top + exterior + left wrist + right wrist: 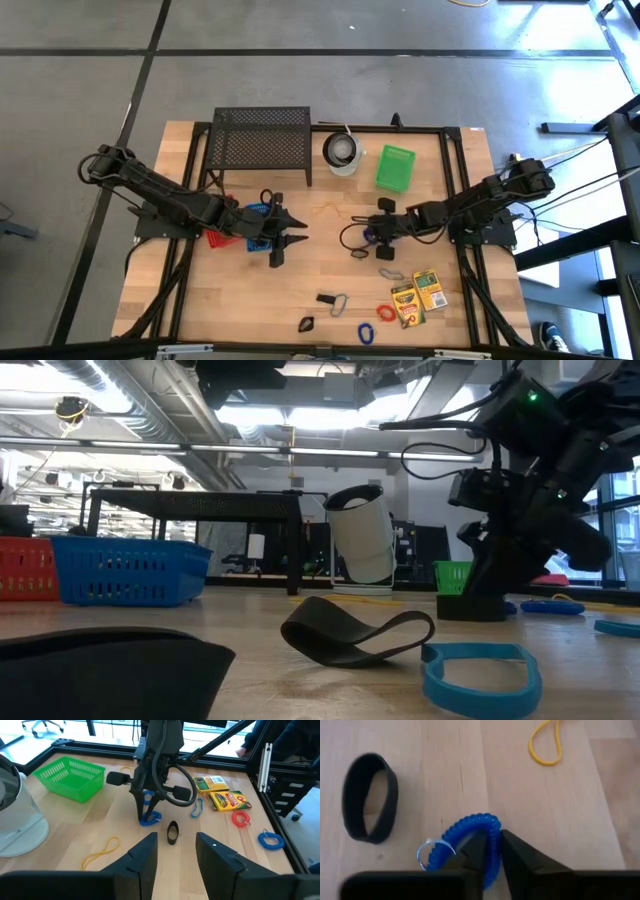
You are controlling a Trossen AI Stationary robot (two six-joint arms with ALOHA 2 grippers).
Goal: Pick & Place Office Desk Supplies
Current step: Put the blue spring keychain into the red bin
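Note:
A blue coiled band (465, 837) with a small silver ring lies on the wooden table right of centre. My right gripper (492, 851) is down on it, shut on one stretch of the coil (150, 818). A black band (370, 797) lies just beside it, and a yellow rubber band (545, 745) lies farther off. Two crayon boxes (420, 292), a red band (385, 312) and another blue band (365, 332) lie near the front edge. My left gripper (175, 852) hangs open above the table's left half and holds nothing. My right gripper pinches one stretch of the blue coil's loop (492, 832) between its two fingertips. The fingers slant down onto it from the table's right side. The coil lies flat on the table, its ring end (427, 854) off to one side of the fingers.
At the back stand a black mesh rack (262, 140), a white cup-like object (343, 152) and a green basket (395, 167). A blue basket (255, 213) and a red basket (222, 238) sit under my left arm. Teal rubber bands and a black loop (355, 635) lie near the front.

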